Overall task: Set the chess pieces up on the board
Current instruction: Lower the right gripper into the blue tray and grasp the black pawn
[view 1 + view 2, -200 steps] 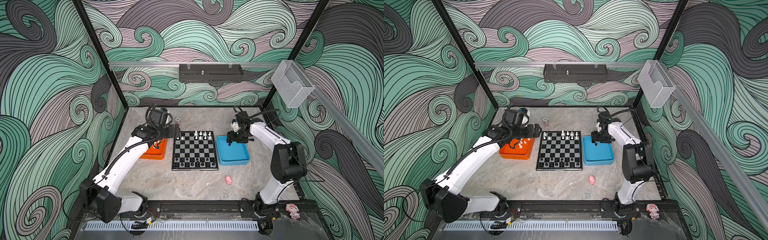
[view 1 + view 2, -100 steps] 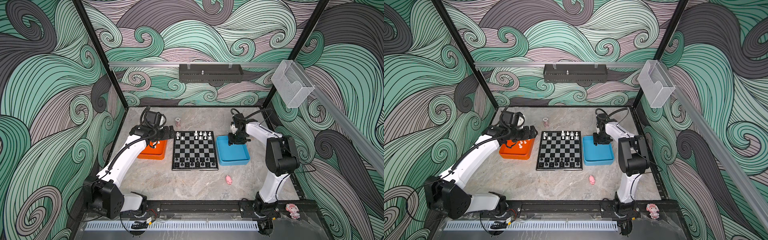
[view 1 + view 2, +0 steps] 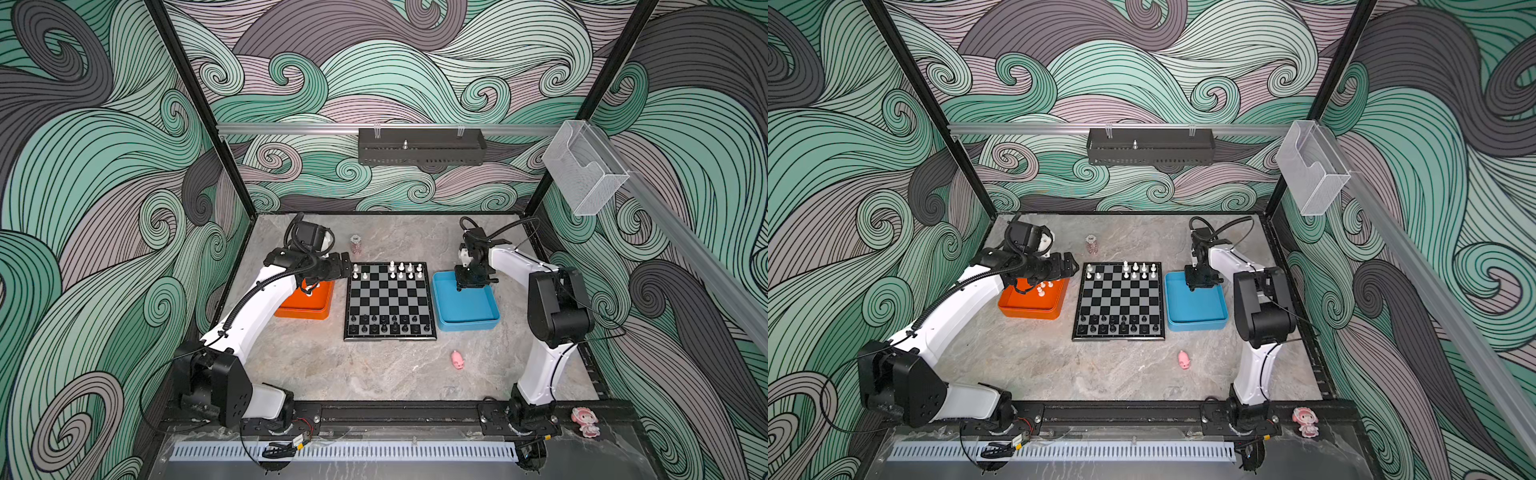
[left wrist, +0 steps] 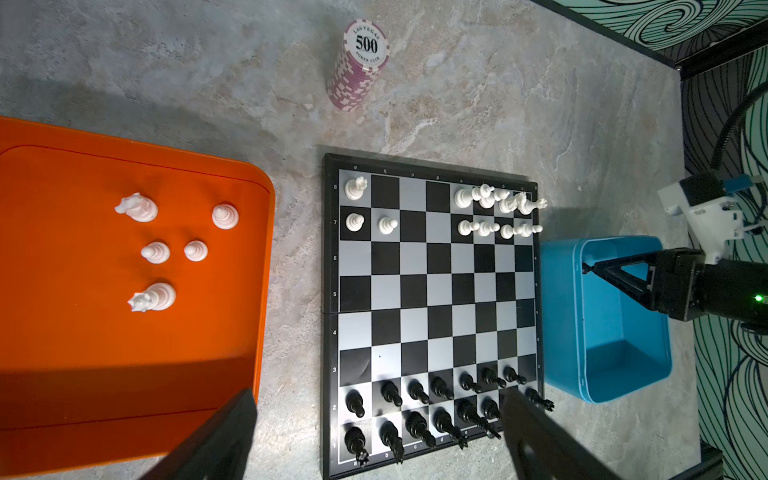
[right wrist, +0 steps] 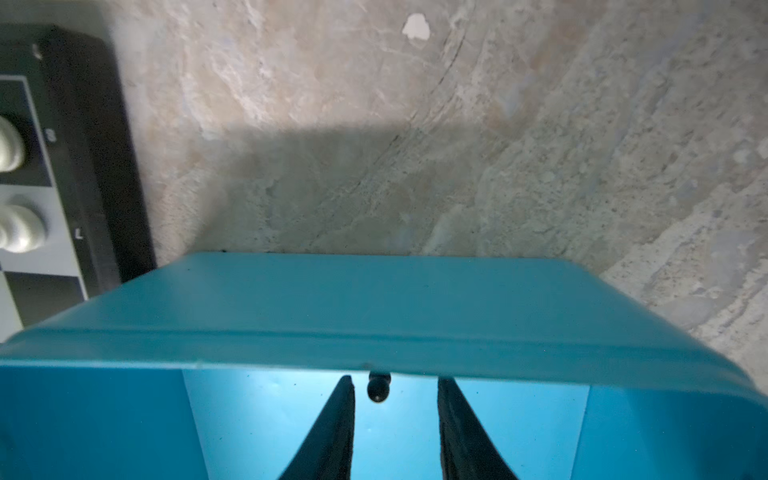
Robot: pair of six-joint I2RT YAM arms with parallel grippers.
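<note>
**Operator:** What is hidden from me?

**Spotter:** Left of the board (image 4: 432, 291), your left arm (image 3: 257, 307) covers part of the orange tray (image 4: 62, 374) in a top view. The left jaws' tips are blurred in the left wrist view. Right of the board, the black piece (image 5: 378, 388) shows only a rounded head. The blue tray (image 5: 374, 316) wall hides its base, so I cannot tell you which piece it is.

**Operator:** And the arms?

**Spotter:** Your left arm reaches out high, its jaws by the board's far left corner, spread wide and holding nothing. Five white pieces (image 4: 154, 251) stand in the orange tray. On the board, white fills part of the far rows and black the near rows. Your right arm (image 3: 511, 259) points down into the blue tray's far end. The right jaws stand partly apart with the black piece between their tips, and it touches neither as far as I can see.
</note>
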